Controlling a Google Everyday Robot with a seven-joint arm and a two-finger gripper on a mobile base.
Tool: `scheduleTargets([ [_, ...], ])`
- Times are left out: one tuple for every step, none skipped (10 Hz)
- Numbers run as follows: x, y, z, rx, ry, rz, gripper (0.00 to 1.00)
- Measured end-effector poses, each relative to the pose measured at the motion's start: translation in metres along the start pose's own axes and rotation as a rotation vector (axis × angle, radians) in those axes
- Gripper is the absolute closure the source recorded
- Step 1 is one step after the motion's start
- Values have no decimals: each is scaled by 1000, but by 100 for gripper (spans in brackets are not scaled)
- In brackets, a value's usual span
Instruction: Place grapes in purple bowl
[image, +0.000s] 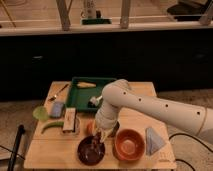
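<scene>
One gripper (101, 135) sits right over your purple bowl (85, 156), grapes (95, 145) inside below it; can't tell finger state.

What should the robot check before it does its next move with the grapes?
1. Gripper over the purple bowl: ok, it hangs just above the far rim.
2. Grapes inside the purple bowl: ok, a dark bunch shows there.
3. Jaws let go of the grapes: cannot tell.
4. Orange bowl out of the way: ok, it sits to the right, apart from the gripper.
5. Orange fruit near the arm: not ok, it lies right beside the gripper, so lift straight up.
</scene>
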Motion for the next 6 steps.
scheduleTargets([
  [-3,-1,0,-4,11,-4,20],
  [-8,-2,0,-11,29,-9,20],
  [-10,-2,0,-15,39,-8,20],
  [-11,-1,0,-20,51,-4,20],
  [-13,-1,0,-24,59,-5,20],
  [-15,-1,1,-27,63,-6,20],
])
